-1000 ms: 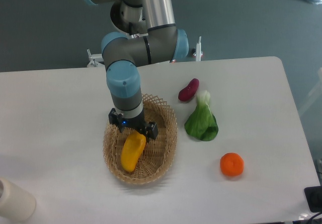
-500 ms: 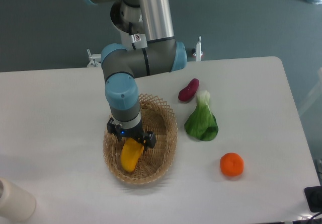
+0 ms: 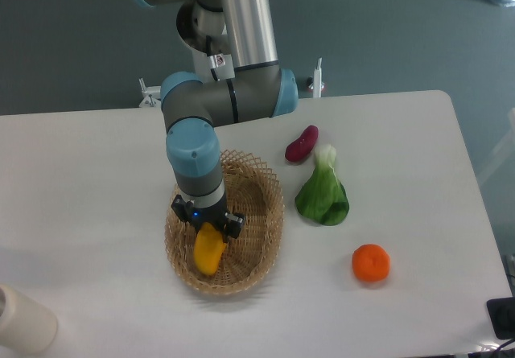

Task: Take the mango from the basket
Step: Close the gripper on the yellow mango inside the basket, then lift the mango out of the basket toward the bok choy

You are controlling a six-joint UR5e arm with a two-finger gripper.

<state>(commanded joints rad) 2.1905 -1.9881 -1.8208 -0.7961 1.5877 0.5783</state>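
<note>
- Down in the basket, the gripper [image 3: 208,228] sits over the upper end of the mango [image 3: 208,251]; its body is black, and the fingertips are closing on the fruit.
- Only the lower part of the mango shows below the gripper. Its long axis runs roughly from 1 o'clock to 7 o'clock, with the free, rounded end pointing toward 7 o'clock, at the near-left wall of the basket.
- Its skin is smooth and bright yellow with an orange tinge, the shape an elongated oval.
- It lies inside the basket [image 3: 261,213], in the left half of the bowl, and is the only thing I can see in there besides the gripper.
- This holder is a shallow oval bowl of tan woven wicker, tight in the floor and lacy and open at the rim.
- Above the gripper the wrist is a grey cylinder with a light blue cap, joined to a thick silver arm [image 3: 241,20] rising toward 12 o'clock.
- On the white table [image 3: 88,181], at 1 o'clock from the basket, lies a small dark red-purple oblong vegetable [image 3: 302,143].
- A leafy green [image 3: 323,191] with a pale stalk lies at 3 o'clock, apart from the rim.
- A round orange fruit [image 3: 371,263] sits at 4 o'clock, well apart.
- A cream cylinder [image 3: 22,321] stands at the table's near-left corner, at 8 o'clock.
</note>
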